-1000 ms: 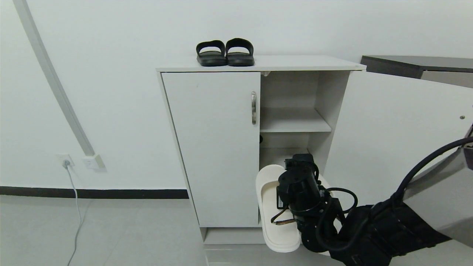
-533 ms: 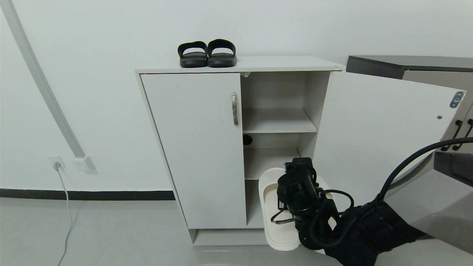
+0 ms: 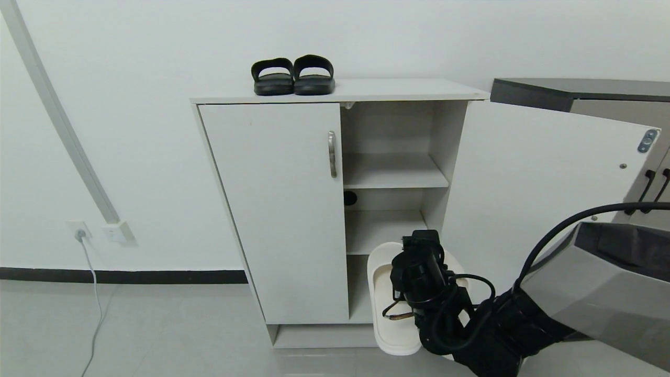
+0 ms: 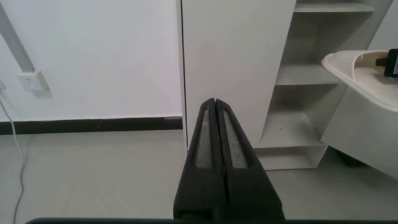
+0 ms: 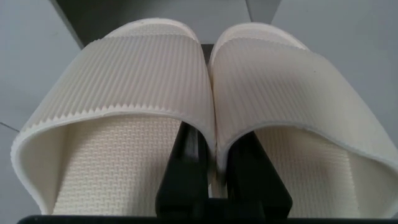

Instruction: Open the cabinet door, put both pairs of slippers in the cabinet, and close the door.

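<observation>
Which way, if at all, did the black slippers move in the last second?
No. The black slippers still sit above the closed left door on the cabinet top; the whole picture shifted, so the camera moved, not they.

Plain white wall [image 3: 157,52] with a black skirting strip [image 3: 131,275] at its foot, above pale grey floor tiles [image 3: 183,340]. Grey conduit [image 3: 57,120] slanting down to a small box [image 3: 118,232] — beside it a socket [image 3: 78,230] with a cable [image 3: 97,303] trailing to the floor. Far right, a dark-topped grey unit [image 3: 576,89] with black handles [image 3: 649,186].
</observation>
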